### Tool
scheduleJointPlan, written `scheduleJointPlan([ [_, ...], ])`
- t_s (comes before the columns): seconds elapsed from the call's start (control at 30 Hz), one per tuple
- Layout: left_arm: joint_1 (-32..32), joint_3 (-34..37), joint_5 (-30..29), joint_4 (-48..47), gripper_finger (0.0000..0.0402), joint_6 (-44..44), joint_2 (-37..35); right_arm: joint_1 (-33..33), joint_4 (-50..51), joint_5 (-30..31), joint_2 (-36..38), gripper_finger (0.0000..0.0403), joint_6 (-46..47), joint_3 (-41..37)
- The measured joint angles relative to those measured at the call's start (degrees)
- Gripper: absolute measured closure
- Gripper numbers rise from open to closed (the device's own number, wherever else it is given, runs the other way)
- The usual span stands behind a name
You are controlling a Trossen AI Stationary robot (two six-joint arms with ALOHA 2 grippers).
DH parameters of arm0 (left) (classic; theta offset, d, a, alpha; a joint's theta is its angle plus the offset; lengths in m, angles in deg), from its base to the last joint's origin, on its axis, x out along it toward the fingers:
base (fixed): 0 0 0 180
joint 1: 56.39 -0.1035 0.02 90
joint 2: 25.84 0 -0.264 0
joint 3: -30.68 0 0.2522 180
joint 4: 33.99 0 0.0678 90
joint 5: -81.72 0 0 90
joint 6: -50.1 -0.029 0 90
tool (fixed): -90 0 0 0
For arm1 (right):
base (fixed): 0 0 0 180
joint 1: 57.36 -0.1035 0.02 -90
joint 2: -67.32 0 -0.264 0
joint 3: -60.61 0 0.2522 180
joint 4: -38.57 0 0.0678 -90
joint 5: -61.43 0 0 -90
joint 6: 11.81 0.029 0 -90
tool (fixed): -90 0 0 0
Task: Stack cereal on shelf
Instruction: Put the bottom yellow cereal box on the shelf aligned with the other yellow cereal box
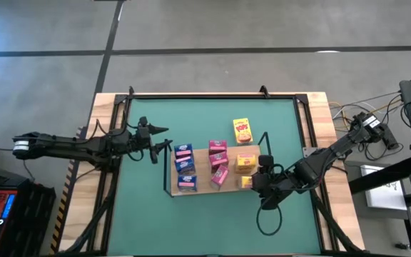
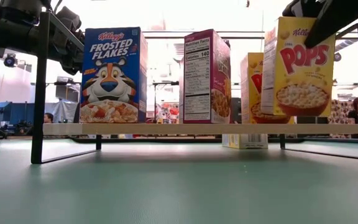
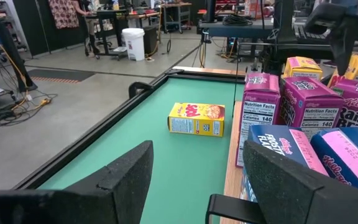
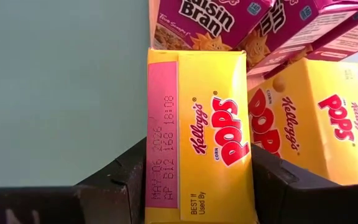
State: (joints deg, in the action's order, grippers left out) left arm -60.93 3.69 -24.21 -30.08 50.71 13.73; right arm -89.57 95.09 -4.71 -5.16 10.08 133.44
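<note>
The shelf [image 1: 201,173] stands mid-table on thin black legs. Blue cereal boxes [image 1: 185,168] stand on its left part, pink ones [image 1: 218,164] in the middle and a yellow one [image 1: 246,162] at the right. My right gripper [image 1: 254,183] is over the shelf's near right corner, shut on another yellow Corn Pops box [image 4: 197,137]; in the low view this box [image 2: 300,68] is upright. My left gripper [image 3: 197,186] waits open just off the shelf's left end, above the table, with nothing between its fingers. My right gripper pinches the yellow box between its two fingers, one finger [image 4: 120,180] against one side face [image 4: 161,186], the other [image 4: 291,186] against the opposite face. The fingers slant down from the table's right. The box stands slightly tilted, its lower edge [image 2: 297,116] close over the shelf board; whether it touches, I cannot tell.
One yellow box [image 1: 242,130] lies flat on the green table beyond the shelf, also seen in the left wrist view [image 3: 196,119]. A raised black border [image 1: 320,128] frames the green surface. Bare green surface [image 1: 212,221] lies near the front edge, with a black cable loop [image 1: 266,223].
</note>
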Motion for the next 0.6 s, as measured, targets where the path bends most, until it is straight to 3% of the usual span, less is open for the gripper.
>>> scheduleJointPlan([
  [0.6, 0.00, 0.02, 0.00, 0.00, 0.0168, 0.00, 0.09, 0.00, -3.69, 0.31, 0.00, 0.0201, -5.42, -1.33],
])
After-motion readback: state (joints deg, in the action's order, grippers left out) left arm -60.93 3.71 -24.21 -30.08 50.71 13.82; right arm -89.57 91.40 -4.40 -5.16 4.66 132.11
